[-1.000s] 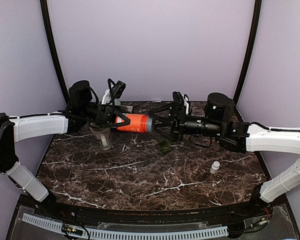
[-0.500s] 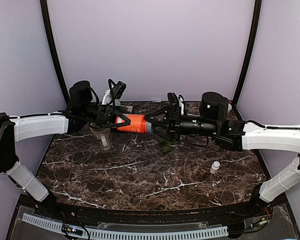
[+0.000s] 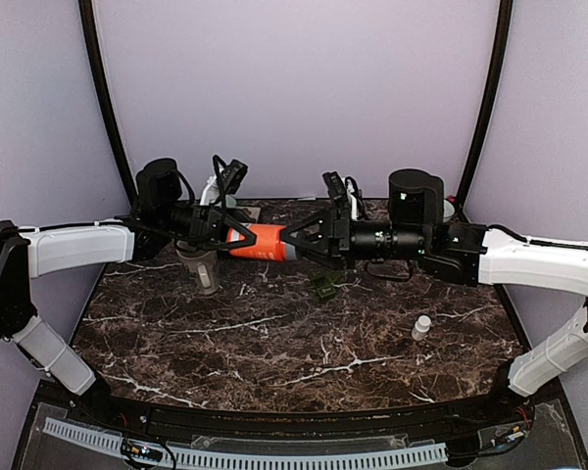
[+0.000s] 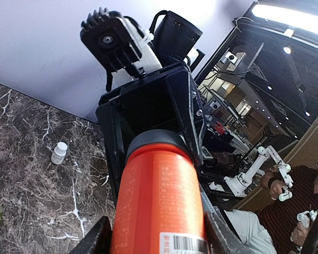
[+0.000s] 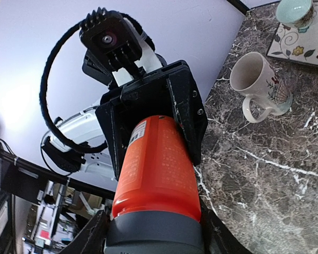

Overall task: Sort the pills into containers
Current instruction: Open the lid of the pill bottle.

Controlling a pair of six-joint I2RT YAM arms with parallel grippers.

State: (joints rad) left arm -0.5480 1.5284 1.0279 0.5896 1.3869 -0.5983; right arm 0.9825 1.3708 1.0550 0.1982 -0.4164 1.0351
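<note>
Your left pincer point(image 3: 233, 236) pinches the base end of the orange pill bottle point(image 3: 265, 241), which lies level between both pincers, above the marble table point(image 3: 274, 343); your right pincer point(image 3: 292, 240) faces it, fingers point(image 5: 93, 235) flanking the grey cap point(image 5: 153, 235); you cannot tell whether they press it; a small white vial point(image 3: 422, 326) stands well apart, nearer you than the right pincer.

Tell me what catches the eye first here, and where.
An orange bottle hangs nearly level in mid-air over the far middle of the marble table, gripped by the left gripper while the right gripper brackets its grey cap. A small white bottle stands alone toward the table's right.
</note>
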